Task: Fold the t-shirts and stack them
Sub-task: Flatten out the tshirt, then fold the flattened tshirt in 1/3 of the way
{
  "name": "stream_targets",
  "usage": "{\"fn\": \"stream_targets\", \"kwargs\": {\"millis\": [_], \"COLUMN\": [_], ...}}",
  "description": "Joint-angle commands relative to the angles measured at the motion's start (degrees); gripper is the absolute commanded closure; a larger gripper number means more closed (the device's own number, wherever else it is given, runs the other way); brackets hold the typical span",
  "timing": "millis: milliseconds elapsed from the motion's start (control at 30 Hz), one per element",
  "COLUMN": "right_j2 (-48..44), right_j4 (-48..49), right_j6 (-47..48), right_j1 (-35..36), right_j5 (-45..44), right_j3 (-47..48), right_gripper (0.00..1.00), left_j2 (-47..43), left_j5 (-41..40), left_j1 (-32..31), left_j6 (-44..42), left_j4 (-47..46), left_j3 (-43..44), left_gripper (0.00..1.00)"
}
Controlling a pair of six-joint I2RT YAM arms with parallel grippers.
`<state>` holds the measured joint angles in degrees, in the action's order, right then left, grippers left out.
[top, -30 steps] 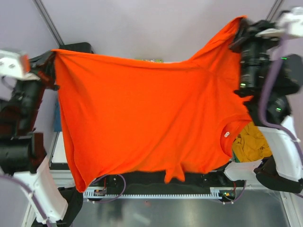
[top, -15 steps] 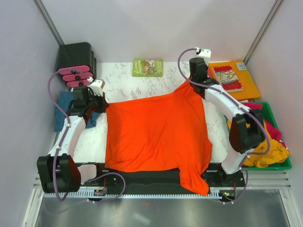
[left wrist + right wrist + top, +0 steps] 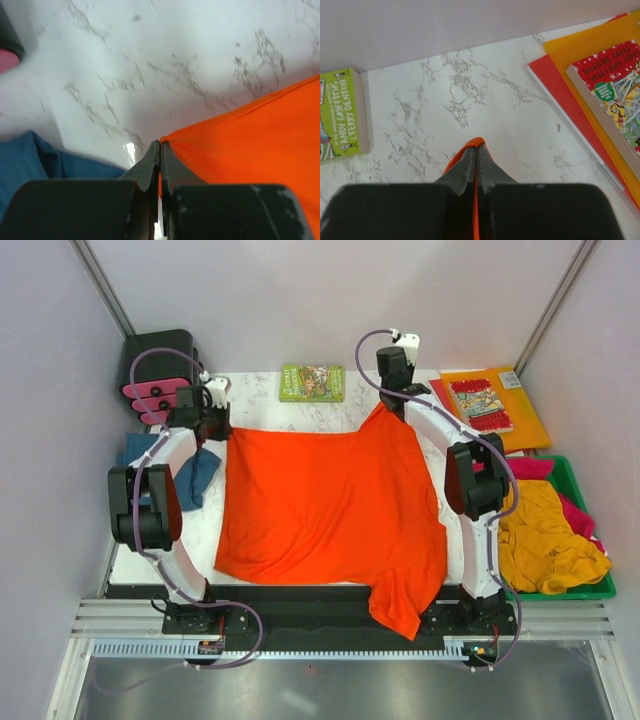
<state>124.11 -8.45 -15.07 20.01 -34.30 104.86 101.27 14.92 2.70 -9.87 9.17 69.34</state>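
- Cloth of a teal-blue t-shirt (image 3: 192, 476) lies crumpled at the far left of the marble table (image 3: 268, 410), beside my left arm; my left wrist camera shows it just left of my fingers.
- Behind it, in the far-left corner, stands a black box (image 3: 158, 350) with pink pieces on its front.
- My left gripper (image 3: 222, 430) is a little above the tabletop, its jaws pressed together on the far-left corner of the orange-red t-shirt (image 3: 330, 510); the cloth runs out of the pinch to the right.
- That shirt lies spread fairly flat over the middle of the table, between my two arms, with one sleeve hanging past the near edge.
- A green book (image 3: 312, 381) lies at the far edge, apart from the shirt.
- My right gripper (image 3: 385, 403) has its jaws clamped shut on the shirt's far-right corner, and an orange tip pokes out between the fingertips (image 3: 468, 161).
- To the right lies an orange folder (image 3: 520, 420) with a comic book (image 3: 478, 400) on top and a red sheet under it.
- At the far right, a green bin (image 3: 590, 590) holds a mustard-yellow t-shirt (image 3: 545, 540) heaped over a magenta-pink t-shirt (image 3: 577, 517).
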Motion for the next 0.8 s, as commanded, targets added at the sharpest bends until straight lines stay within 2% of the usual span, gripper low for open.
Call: {"fn": "stream_targets", "kwargs": {"millis": [0,200,467,567,767], "right_j2": [4.02,9.73,12.82,9.23,-4.74], "right_j4": [-0.95,-2.36,-3.07,-2.46,2.47], "right_j6": [0.04,-0.31,-1.01,-0.49,-0.92], "right_j1": [-1.02,-2.25,-2.17,-1.21,2.39], "right_j5": [-0.59,0.46,2.75,2.4,0.82], "right_j3": [7.97,14.48,19.51,17.41,1.34], "right_gripper": [1.0,1.0,1.0,1.0,1.0], "left_j2": [6.28,13.59,15.71,13.79,7.1], "left_j5": [-3.66,-4.89,-5.95,-6.3,-5.51], "left_j1": [0.03,-0.06,-0.85,-1.21,-1.29], "left_j6": [-0.68,0.28,0.29,0.38,1.61], "left_j4": [-3.9,-1.35,-1.61,-1.52,-0.73], "left_j3": [11.84,20.73,22.68,22.51,19.35], "left_gripper": [0.98,0.98,0.98,0.98,0.98]}}
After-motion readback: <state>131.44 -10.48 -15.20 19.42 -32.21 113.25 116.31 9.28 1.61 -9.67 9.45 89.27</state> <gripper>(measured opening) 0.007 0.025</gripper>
